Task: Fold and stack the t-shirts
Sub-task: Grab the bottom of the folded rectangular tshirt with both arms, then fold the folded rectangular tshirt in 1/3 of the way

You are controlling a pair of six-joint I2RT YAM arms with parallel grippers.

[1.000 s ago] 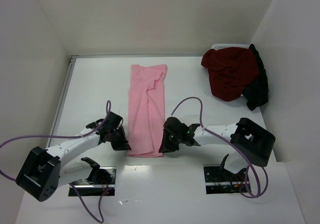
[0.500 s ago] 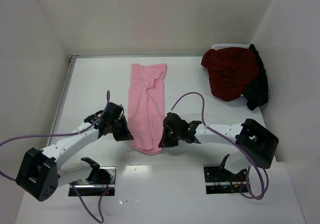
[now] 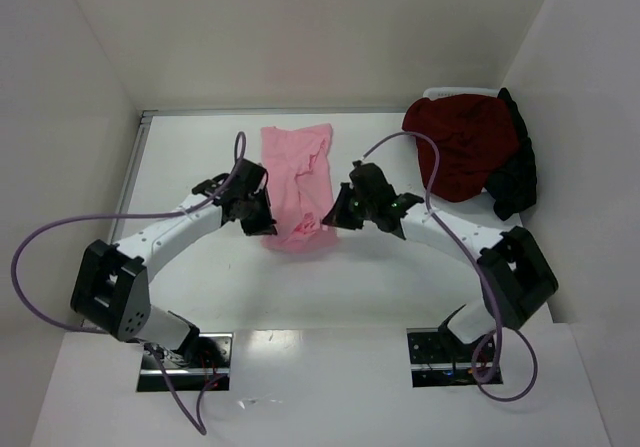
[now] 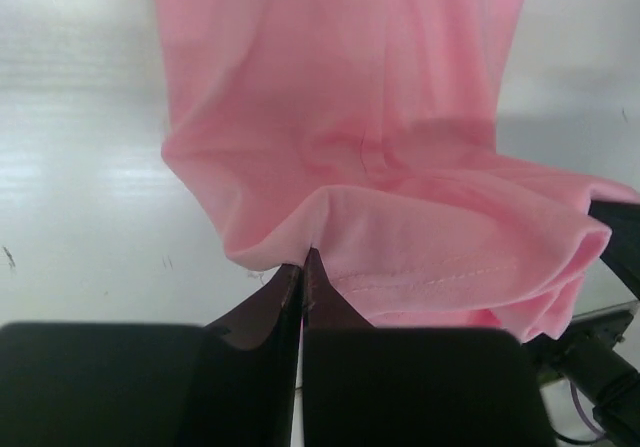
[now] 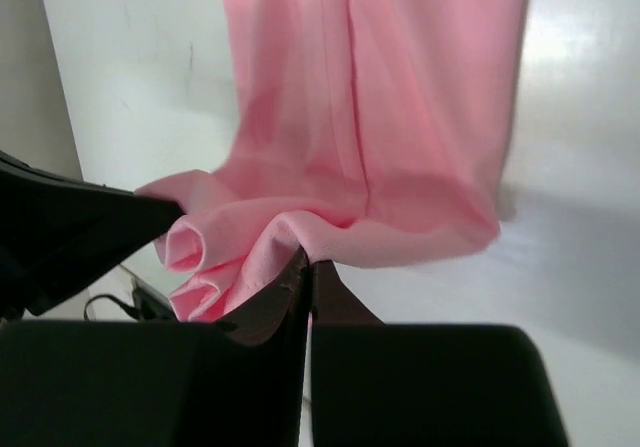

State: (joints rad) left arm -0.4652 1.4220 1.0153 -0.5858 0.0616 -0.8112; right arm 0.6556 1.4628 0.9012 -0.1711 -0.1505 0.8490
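Observation:
A light pink t-shirt [image 3: 298, 172] lies as a long strip in the middle of the table, its near end lifted and doubled back over itself. My left gripper [image 3: 268, 229] is shut on the left corner of that near hem [image 4: 420, 267], jaws pressed together on the cloth. My right gripper [image 3: 330, 220] is shut on the right corner of the pink t-shirt [image 5: 330, 232]. The hem sags in a fold between the two grippers. A dark red t-shirt [image 3: 460, 145] and a black t-shirt [image 3: 515, 172] lie heaped at the back right.
White walls close the table in on the left, back and right. A white container rim [image 3: 455, 93] peeks out behind the heap. Purple cables loop from both arms over the table.
Both grippers closed on the pink t-shirt's near corners, then carried the hem away from the bases towards the far end, so the strip now looks shorter and doubled.

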